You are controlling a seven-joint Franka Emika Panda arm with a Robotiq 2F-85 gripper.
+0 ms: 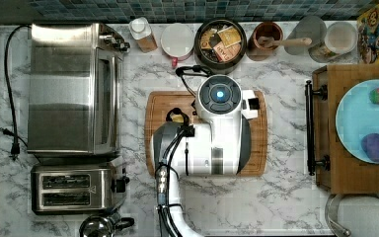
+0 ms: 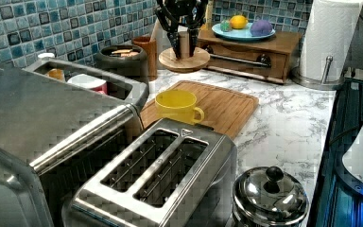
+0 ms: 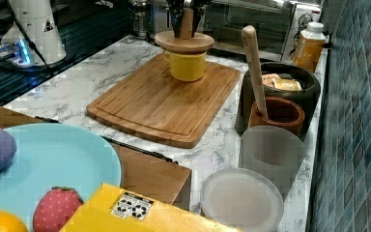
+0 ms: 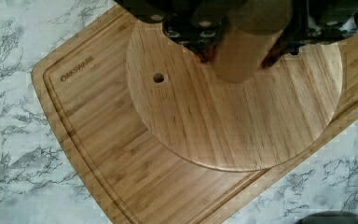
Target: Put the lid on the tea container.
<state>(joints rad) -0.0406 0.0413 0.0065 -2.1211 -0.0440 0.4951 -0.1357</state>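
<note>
We held the round wooden lid [image 3: 184,41] by its upright knob, our hand [image 4: 237,55] clenched on that knob, and the disc hung level above the bamboo cutting board [image 3: 159,99], over the yellow mug [image 3: 187,65] as the right view showed it. The round black-rimmed tea container [image 1: 220,39], with tan and brown packets standing up inside, sat open at the back of the marble bench [image 1: 286,192], between a white-and-red cup [image 1: 176,41] and a smaller brown cup [image 1: 265,38] with a wooden spoon [image 3: 254,68]. The main hazard, as we judged it, was that spoon: its handle rose well above the canister's rim just beside it, so a low or wide approach could clip it and tip the brown cup. The packets looked to be within the rim, and we thought they should not stop the lid seating flat. A grip on a narrow knob could also let the disc swing, so an off-centre release risked it sliding off the rim onto the bench.
</note>
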